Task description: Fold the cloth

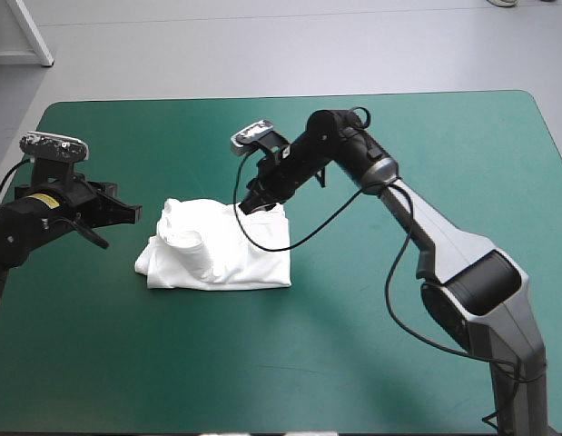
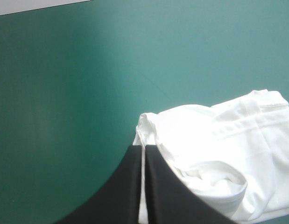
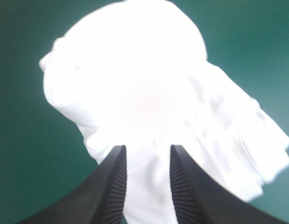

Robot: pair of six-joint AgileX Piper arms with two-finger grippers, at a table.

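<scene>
Though it is folded down to a bundle, the shirt [image 1: 231,259] is far from neat: it lies on the table [image 1: 399,363] a little left of the middle, well clear of every edge, a rough oblong with its long axis running left to right, about parallel to the near edge. Its right end is flat and square-cornered. Its left end, the one toward the left arm, is bunched higher, with a loose roll [image 1: 188,242] of cloth standing open on top. Which end holds the collar I cannot tell from where I stand. From the left wrist, a stitched hem [image 2: 247,125] shows running across the top layer. The left claw [image 1: 135,214] hangs just off the shirt's left end, apart from it, its fingers pressed together in a point and holding nothing, aimed at the bunched end. The right claw [image 1: 251,205] reaches in from the far side and sits at the shirt's far edge, near its right corner, fingers spread apart with white cloth showing between and under them; whether the tips touch the cloth I cannot make out. A yellow sticker [image 1: 46,200] on the left arm carries dark print, too small to read
</scene>
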